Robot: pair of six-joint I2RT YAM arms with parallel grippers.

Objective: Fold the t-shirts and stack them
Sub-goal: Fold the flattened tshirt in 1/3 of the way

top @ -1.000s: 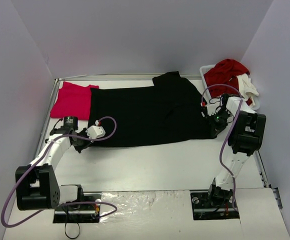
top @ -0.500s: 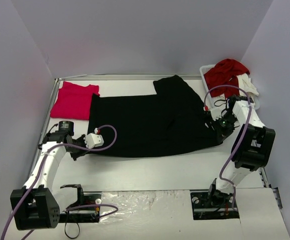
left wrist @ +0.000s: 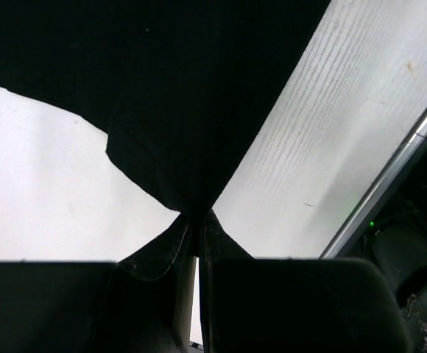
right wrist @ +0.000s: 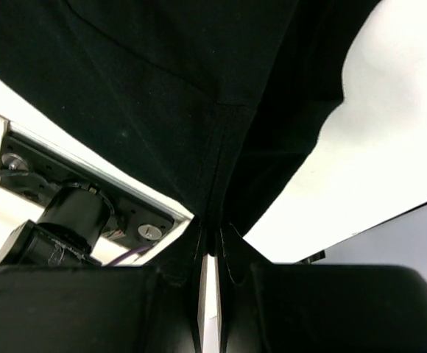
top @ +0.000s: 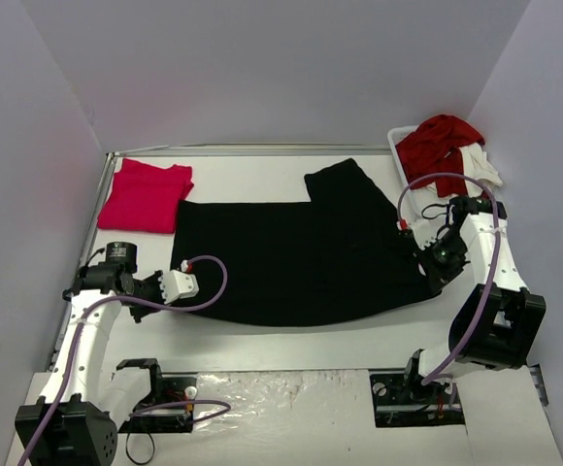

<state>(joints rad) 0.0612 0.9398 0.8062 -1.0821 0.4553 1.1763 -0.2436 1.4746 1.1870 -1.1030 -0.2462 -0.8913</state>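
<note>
The large black t-shirt (top: 291, 257) lies spread across the middle of the table, one sleeve (top: 335, 180) pointing to the back. My left gripper (top: 168, 288) is shut on its near left corner; the left wrist view shows that black cloth (left wrist: 177, 147) pinched between the jaws. At the shirt's near right corner my right gripper (top: 429, 260) is shut on the hem, and the cloth (right wrist: 199, 110) runs up from the jaws in the right wrist view. A folded pink-red t-shirt (top: 146, 194) rests flat at the back left, apart from both grippers.
A white basket (top: 400, 155) at the back right holds red cloth (top: 440, 141) and white cloth (top: 483, 170). A metal rail (top: 87, 228) borders the table's left edge. Both arm bases (top: 291, 398) stand at the near edge.
Both grippers have pulled the black shirt toward the near edge. Its left edge still laps over the pink-red shirt, which now lies less covered.
</note>
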